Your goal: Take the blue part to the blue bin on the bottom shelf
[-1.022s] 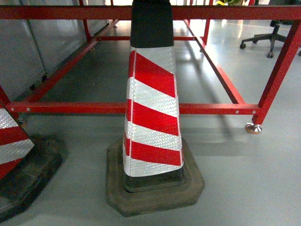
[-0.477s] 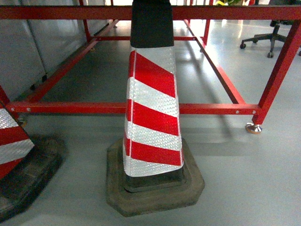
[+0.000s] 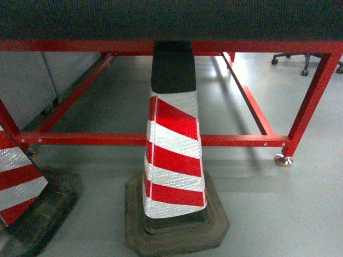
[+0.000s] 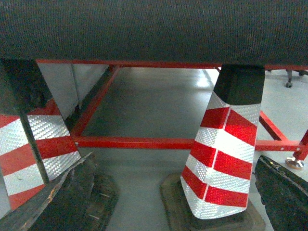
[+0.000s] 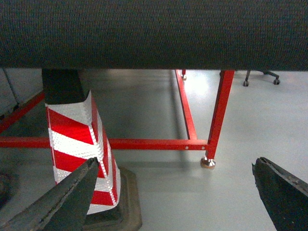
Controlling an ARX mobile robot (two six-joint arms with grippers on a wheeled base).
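Observation:
The blue part and the blue bin are out of view in all three views. My left gripper (image 4: 174, 161) stands open low above the grey floor, nothing between its dark fingers (image 4: 72, 192). My right gripper (image 5: 175, 163) is also open and empty, its fingers (image 5: 281, 190) wide apart over bare floor. Neither gripper shows in the head view.
A red-and-white striped traffic cone (image 3: 174, 155) on a dark rubber base stands straight ahead, a second cone (image 3: 16, 182) at the left edge. Behind them is a red steel table frame (image 3: 225, 140) with a footed leg (image 3: 282, 159). A dark tabletop edge (image 3: 171, 19) spans the top. Office chairs (image 3: 305, 61) stand far right.
The head view has shifted: the dark tabletop edge now fills the top of the picture, and the cone and red frame sit lower and slightly smaller.

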